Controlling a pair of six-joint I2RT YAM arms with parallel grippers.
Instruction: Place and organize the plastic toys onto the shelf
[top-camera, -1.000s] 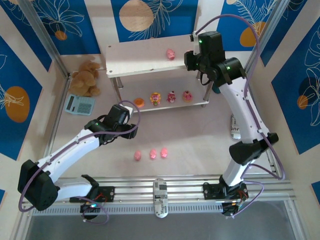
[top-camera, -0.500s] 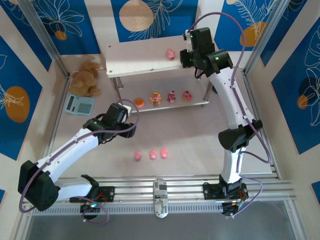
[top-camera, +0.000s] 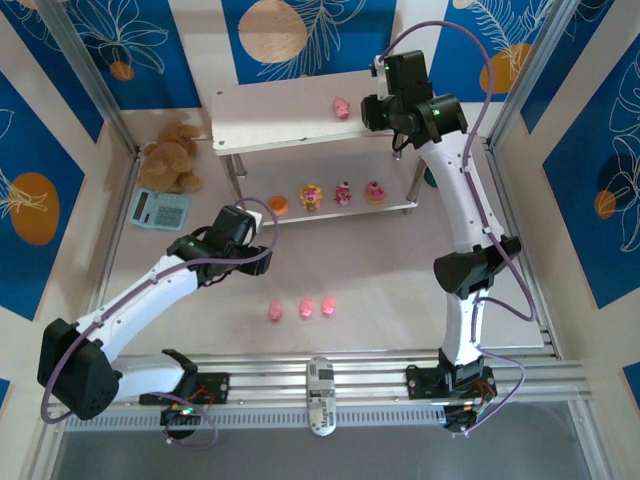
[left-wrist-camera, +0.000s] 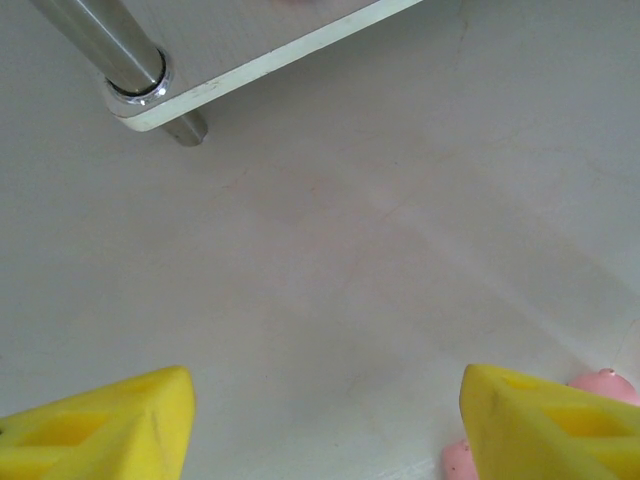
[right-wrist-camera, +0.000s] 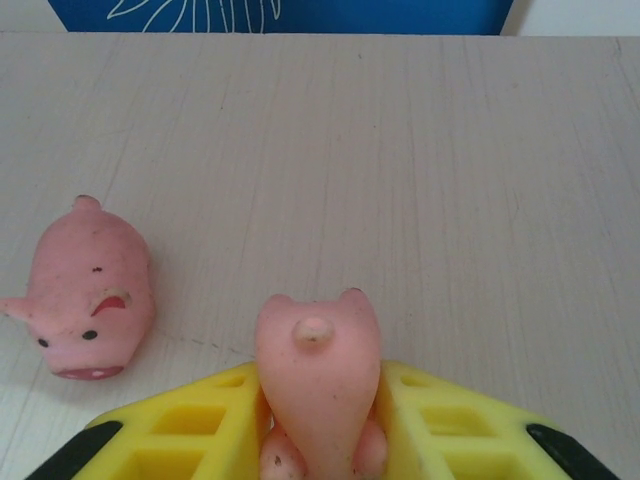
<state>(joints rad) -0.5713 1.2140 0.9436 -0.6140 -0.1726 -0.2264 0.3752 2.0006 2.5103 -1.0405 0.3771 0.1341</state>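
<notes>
Blue wall panels with white leaves and orange discs enclose a pale beige table (top-camera: 400, 270).

From above, the shelf (top-camera: 270, 115) stands at the back. A loose piglet (top-camera: 341, 108) lies on its top board, beside the right gripper (top-camera: 380, 108). An orange round piece (top-camera: 278, 206) and three cupcake figures (top-camera: 343, 193) sit on the lower board. Three piglets (top-camera: 306, 308) line the table near the left gripper (top-camera: 255, 225). A teddy bear (top-camera: 172, 155) and a calculator (top-camera: 158, 208) rest at the left.

Left wrist: yellow fingers (left-wrist-camera: 120, 420) stand wide apart over bare table, holding nothing, with a pink toy (left-wrist-camera: 600, 385) at the lower right.

Right wrist: over the grained top board, the fingers press both sides of a gripped piglet (right-wrist-camera: 318, 340).
</notes>
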